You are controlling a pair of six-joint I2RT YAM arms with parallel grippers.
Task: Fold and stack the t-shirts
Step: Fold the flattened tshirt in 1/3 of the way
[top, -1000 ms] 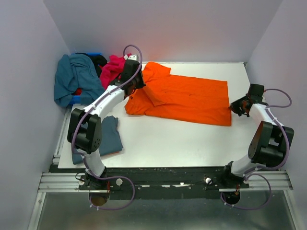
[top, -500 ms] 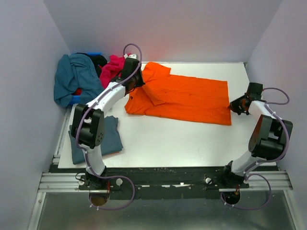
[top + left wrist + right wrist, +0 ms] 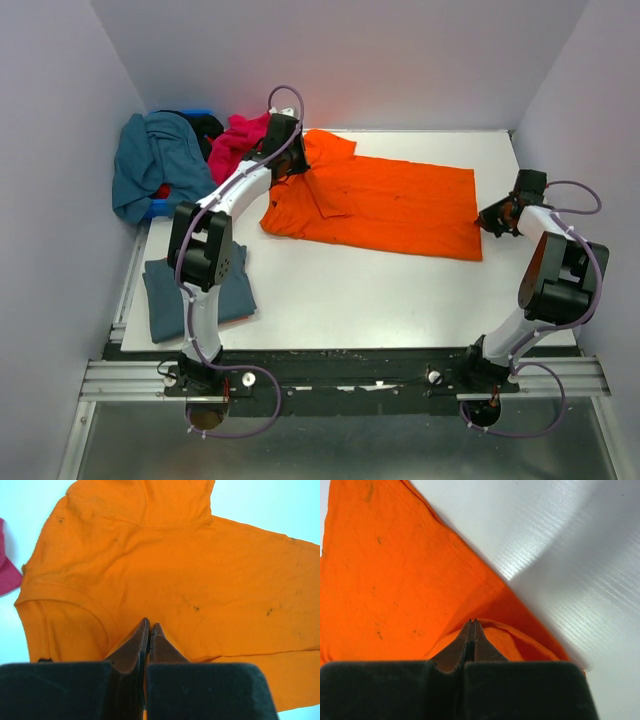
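Soft orange t-shirt (image 3: 400, 205), roughly rectangular, corner puckered, dark specks, possibly stains

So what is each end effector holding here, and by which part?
Both pinch the orange t-shirt: right end effector near a hem corner, left end effector apparently at cloth near the sleeve.

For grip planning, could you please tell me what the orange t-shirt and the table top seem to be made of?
The orange t-shirt: soft matte cloth, probably cotton knit; it creases and shows hems. The table top: white, slightly glossy sheet, perhaps corrugated plastic; fine parallel ribs show.
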